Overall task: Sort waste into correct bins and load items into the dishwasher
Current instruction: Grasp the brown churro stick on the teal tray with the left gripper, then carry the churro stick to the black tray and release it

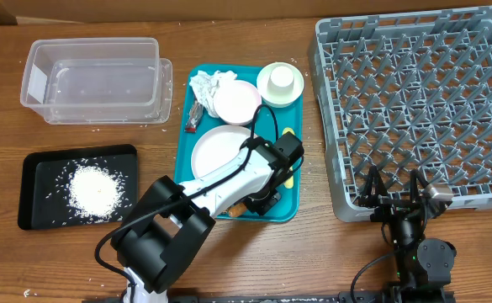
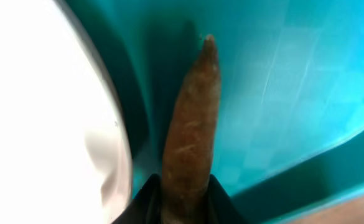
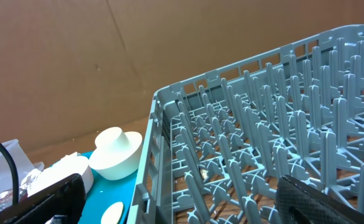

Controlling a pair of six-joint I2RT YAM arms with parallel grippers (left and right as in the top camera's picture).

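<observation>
By the dish rack (image 1: 414, 101), the right gripper (image 1: 394, 189) stood wide open and empty. On the teal tray (image 2: 294, 81), beside the pale plate (image 2: 38, 112), the left gripper (image 2: 185, 202) pinched the carrot stick (image 2: 191, 124) at its thick end. A slow, straight lift would best clear the plate.

Looks out over a grey plastic dish rack (image 3: 262, 124), rows of upright pegs above an open lattice floor, brown table showing through. Flanked at the lower corners by the black fingers (image 3: 322, 199) of the right gripper (image 3: 182, 190), spread wide and holding nothing. Just left of the rack wall, a teal tray (image 3: 132, 190) bearing a white cup (image 3: 110, 138) set in a whitish bowl (image 3: 118, 163). Behind, brown cardboard (image 3: 76, 62).
</observation>
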